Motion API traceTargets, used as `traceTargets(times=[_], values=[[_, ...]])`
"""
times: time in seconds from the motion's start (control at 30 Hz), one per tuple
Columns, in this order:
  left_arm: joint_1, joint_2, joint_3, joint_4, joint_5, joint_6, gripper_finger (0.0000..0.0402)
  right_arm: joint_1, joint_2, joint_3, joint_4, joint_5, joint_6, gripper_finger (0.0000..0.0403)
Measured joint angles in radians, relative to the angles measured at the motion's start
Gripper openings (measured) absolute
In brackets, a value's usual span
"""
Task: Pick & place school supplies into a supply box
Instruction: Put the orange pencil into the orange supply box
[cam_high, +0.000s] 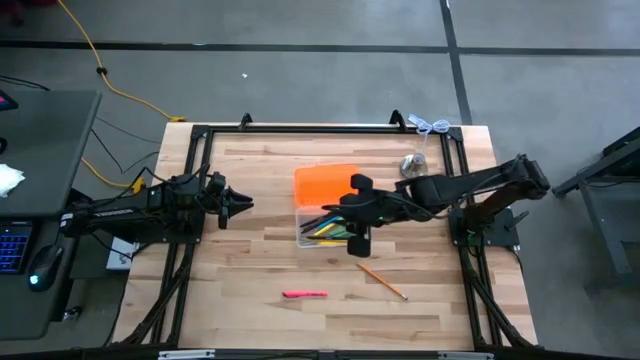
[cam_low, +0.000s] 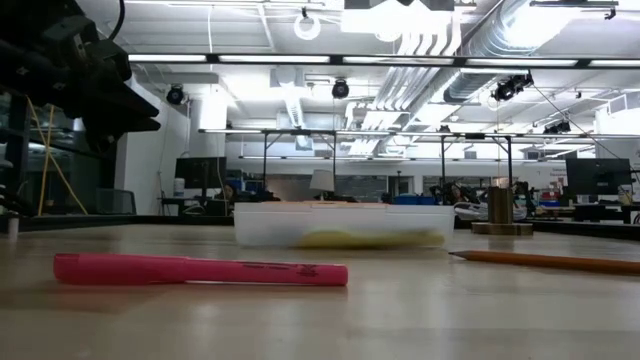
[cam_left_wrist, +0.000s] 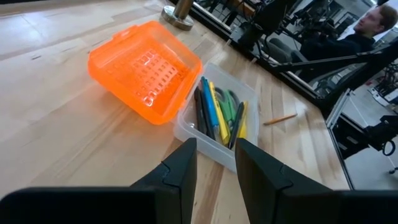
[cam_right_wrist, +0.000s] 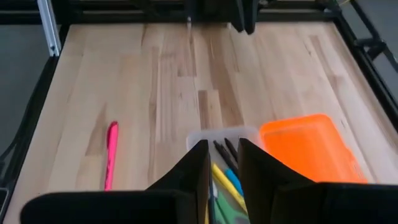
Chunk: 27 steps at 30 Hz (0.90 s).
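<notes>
Right pincer (cam_high: 358, 243) over the supply box (cam_high: 322, 228), jaws a narrow gap apart, nothing held. Left pincer (cam_high: 243, 206) parked at the surface's (cam_high: 250, 320) left side, also narrow and empty. Box already holds several pens. Still out: pink marker (cam_high: 304, 294) and pencil (cam_high: 382, 281), both flat on the wood. Light, stiff, liable to roll, so pinch mid-barrel, across the axis.

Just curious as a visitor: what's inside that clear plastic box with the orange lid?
The clear box holds several pens and markers lying side by side: black, blue and yellow ones, plus green scissors. Its orange lid is flipped open beside it. Anything underneath that layer is covered and cannot be seen.
</notes>
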Motion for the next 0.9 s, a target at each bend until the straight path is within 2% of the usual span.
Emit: traceTargets(times=[0.27,0.47,0.7,0.9], values=[[0.000,0.000,0.000,0.000,0.005,-0.015,0.0140,0.002,-0.012,-0.001,-0.112,-0.019,0.085,0.0062],[0.000,0.000,0.000,0.000,0.005,-0.015,0.0140,0.011,-0.012,-0.001,-0.195,-0.094,0.185,0.0062],[0.000,0.000,0.000,0.000,0.005,-0.016,0.0140,0.072,-0.012,-0.001,-0.268,-0.091,0.307,0.0062],[0.000,0.000,0.000,0.000,0.005,-0.016,0.0140,0.151,-0.012,-0.001,-0.320,-0.007,0.421,0.0062]])
